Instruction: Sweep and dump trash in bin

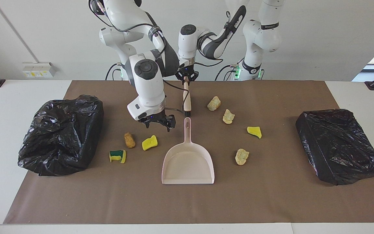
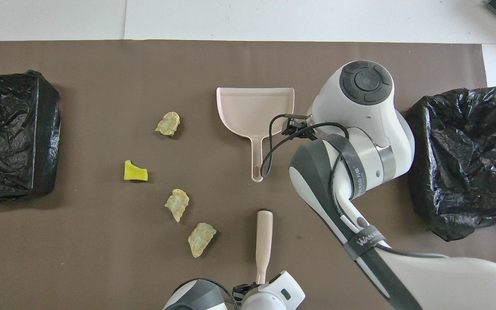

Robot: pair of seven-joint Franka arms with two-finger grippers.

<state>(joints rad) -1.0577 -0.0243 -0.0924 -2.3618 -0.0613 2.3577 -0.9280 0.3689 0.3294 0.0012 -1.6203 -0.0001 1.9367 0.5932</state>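
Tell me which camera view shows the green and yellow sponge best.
The facing view: the green and yellow sponge lies in plain sight near the open black bag. In the overhead view, the right arm covers it.
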